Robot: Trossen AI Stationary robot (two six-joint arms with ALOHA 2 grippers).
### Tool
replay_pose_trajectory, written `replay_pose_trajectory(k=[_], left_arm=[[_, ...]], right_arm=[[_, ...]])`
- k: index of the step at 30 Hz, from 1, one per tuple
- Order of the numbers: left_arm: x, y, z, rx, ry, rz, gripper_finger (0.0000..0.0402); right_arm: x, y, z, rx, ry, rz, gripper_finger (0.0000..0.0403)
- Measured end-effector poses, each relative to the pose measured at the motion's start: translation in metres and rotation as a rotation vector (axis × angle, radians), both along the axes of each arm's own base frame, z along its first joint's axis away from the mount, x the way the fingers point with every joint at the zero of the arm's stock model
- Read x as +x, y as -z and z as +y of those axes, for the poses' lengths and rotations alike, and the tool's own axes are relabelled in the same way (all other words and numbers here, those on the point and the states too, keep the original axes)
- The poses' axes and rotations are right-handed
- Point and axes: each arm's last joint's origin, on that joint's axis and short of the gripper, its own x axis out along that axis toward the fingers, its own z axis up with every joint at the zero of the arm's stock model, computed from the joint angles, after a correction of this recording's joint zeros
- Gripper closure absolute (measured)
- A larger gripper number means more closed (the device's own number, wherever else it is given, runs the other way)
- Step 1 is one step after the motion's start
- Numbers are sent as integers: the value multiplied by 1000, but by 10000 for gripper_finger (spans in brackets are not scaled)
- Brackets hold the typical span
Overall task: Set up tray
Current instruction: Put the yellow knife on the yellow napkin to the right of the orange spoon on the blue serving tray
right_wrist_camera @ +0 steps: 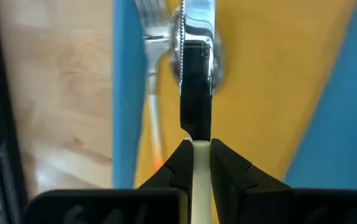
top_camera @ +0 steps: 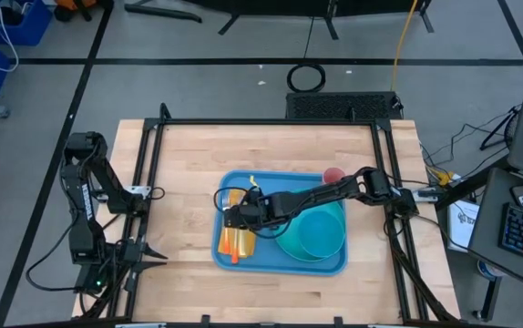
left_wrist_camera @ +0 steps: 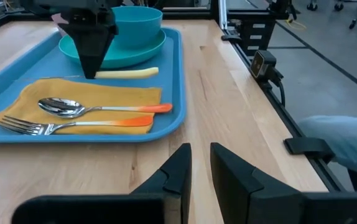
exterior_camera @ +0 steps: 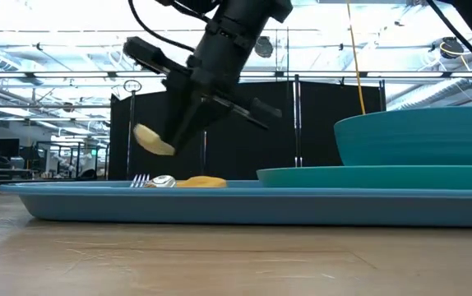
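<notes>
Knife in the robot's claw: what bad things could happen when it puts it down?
1. The right gripper pinches only the knife by its thin handle, so it might twist or slip out.
2. The blade hangs right above the spoon and fork; it could land on them instead of beside them.
3. Dragging it might bunch up the napkin.

Even overhead light, soft shadows; glare on the spoon [left_wrist_camera: 60, 107]; close wrist view blurred.
</notes>
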Motion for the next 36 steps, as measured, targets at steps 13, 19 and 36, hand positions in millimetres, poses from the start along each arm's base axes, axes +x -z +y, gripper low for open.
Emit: replay_pose_trajectory(k=[13, 19, 36], left_arm=[[0, 0, -1, 7, 7, 5, 339], [0, 0, -1, 9, 8, 4, 339], [0, 0, -1, 8, 9, 6, 339]], right_arm=[[-16, 47, -2, 45, 106, 39, 382], [-15, 55, -3, 53, 127, -37, 360], [-16, 37, 9, -7, -1, -106, 312]])
